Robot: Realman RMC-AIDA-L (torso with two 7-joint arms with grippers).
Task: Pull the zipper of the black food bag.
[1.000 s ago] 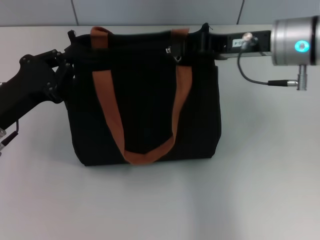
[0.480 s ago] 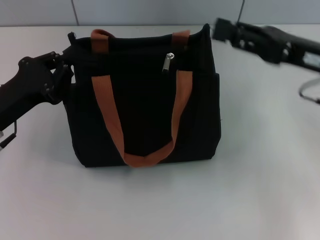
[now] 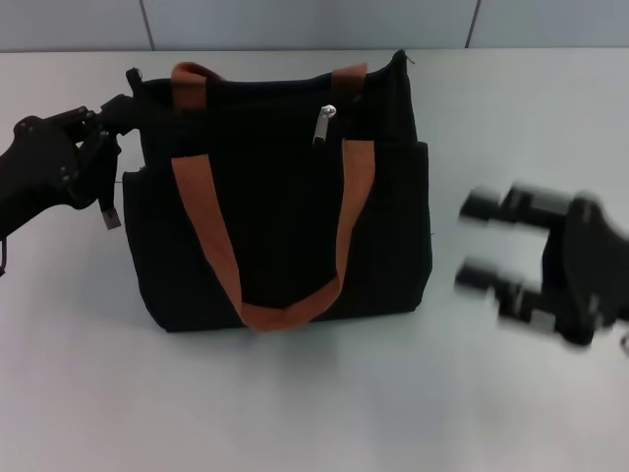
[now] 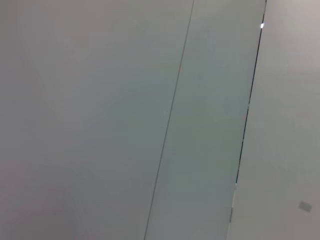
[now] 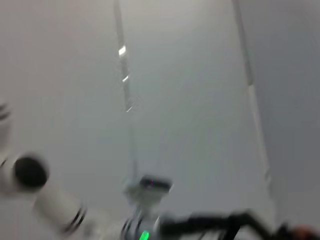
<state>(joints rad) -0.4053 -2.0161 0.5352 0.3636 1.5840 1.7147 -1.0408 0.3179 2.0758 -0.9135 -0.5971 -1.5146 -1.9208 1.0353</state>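
The black food bag [image 3: 285,206] stands upright in the middle of the table, with two orange-brown handles [image 3: 211,226]. The silver zipper pull [image 3: 322,124] hangs at the bag's upper edge, right of centre. My left gripper [image 3: 116,110] is at the bag's upper left corner and looks shut on the fabric there. My right gripper [image 3: 476,242] is over the table to the right of the bag, apart from it, blurred, with its fingers spread and empty. Both wrist views show grey wall panels, with a bit of the bag at the right one's lower right corner.
The pale table [image 3: 314,393] runs all around the bag. A grey panelled wall [image 3: 295,22] stands behind it. A small tag [image 3: 111,214] hangs below the left gripper. The right wrist view shows blurred white robot parts [image 5: 45,195].
My right gripper left the zipper at the bag's top and swung out over the table on the right. The left gripper shifted slightly left, tugging the bag's corner with it.
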